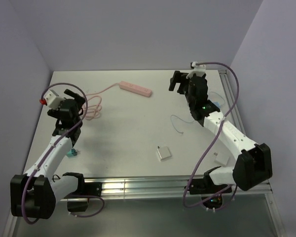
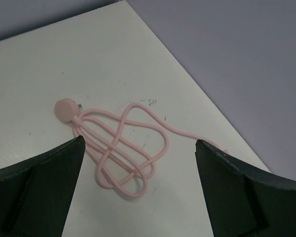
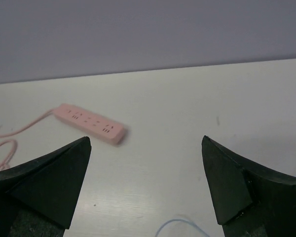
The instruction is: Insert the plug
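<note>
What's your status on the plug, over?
Left end effector open, above coiled pink cord. Right end effector open, facing pink power strip. Plug untouched beside right arm, partly hidden. Strip's sockets unobstructed.

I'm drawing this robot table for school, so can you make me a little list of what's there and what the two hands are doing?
left gripper: open, empty, pointed at the coiled pink cord
right gripper: open, empty, facing the long pink plastic power strip
power strip: flat on the white table, far side, nothing plugged in
small light-blue and white plug: beside the right arm, partly hidden, not inserted
thin pale-blue cable: looping loose by the right arm
small white square block: near the front edge
</note>
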{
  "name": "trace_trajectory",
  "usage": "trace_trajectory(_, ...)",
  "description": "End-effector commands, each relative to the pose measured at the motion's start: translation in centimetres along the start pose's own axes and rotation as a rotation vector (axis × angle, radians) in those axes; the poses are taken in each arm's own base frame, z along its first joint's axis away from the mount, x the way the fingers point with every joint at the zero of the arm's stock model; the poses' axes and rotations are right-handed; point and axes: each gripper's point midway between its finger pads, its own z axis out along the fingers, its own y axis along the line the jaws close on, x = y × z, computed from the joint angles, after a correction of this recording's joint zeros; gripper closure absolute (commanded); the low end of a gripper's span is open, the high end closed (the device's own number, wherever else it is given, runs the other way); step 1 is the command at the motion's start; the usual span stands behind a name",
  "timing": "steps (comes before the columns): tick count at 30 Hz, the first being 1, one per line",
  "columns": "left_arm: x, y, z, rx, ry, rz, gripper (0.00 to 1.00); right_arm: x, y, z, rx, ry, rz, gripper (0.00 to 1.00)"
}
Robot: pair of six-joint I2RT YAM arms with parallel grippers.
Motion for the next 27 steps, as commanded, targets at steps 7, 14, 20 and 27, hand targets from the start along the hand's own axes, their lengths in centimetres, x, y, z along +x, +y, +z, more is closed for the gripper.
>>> trace_trajectory(7,1.1,-6.2,-1.5,0.143,0.322,0.033,0.11,8.2,7.2,7.5,-0.165,0.459,0.111,0.00)
trace_trajectory(14,3.2,-15.7,2.4,0.393,0.472,0.028,0.29,8.9,9.7,12.5,-0.177,0.496,0.189,0.03)
trace_trajectory(20,10.1,-22.1,5.6,0.629,0.670,0.015,0.51,10.1,13.0,16.3,-0.286,0.496,0.326,0.26)
trace_trajectory(27,17.7,-25.5,9.7,0.753,0.784,-0.003,0.96,11.9,15.9,20.1,-0.446,0.488,0.538,0.97)
